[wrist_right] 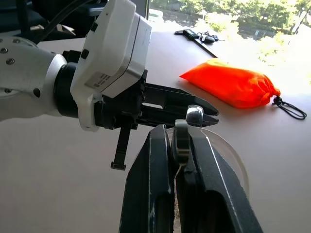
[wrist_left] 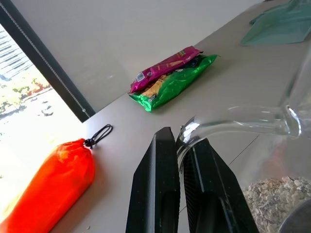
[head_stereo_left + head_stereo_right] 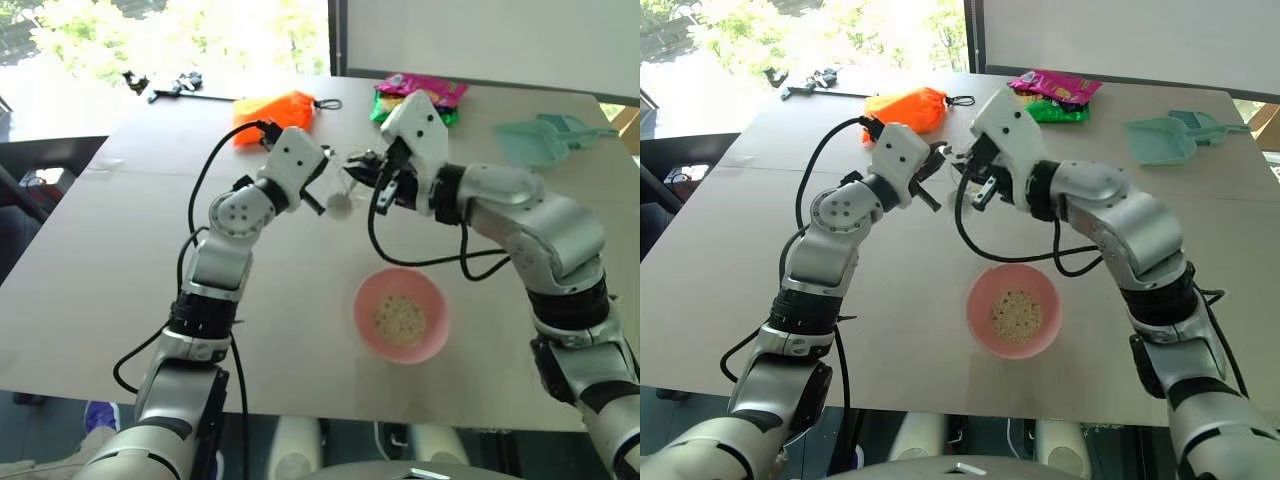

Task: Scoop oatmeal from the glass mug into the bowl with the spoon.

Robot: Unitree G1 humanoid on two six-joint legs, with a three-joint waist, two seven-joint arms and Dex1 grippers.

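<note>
So we've got the left hand (image 2: 179,145) pinched shut on the handle of the glass mug (image 3: 343,196), holding it up off the bench (image 3: 120,260) with some oatmeal (image 2: 272,196) in the bottom. The right hand (image 1: 177,145) is right up against the left one, clamped on the spoon (image 1: 182,138) at the mug's rim. The bowl (image 3: 401,314) sits below both hands, flakes already inside.

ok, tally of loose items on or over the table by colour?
Pink: 1, bowl
Clear: 1, glass mug
Silver: 1, spoon
Orange: 1, pouch
Teal: 2, dustpan and a darker piece behind it
Magenta and green: 2, snack packets
Black: 1, tool cluster
Total: 9
</note>
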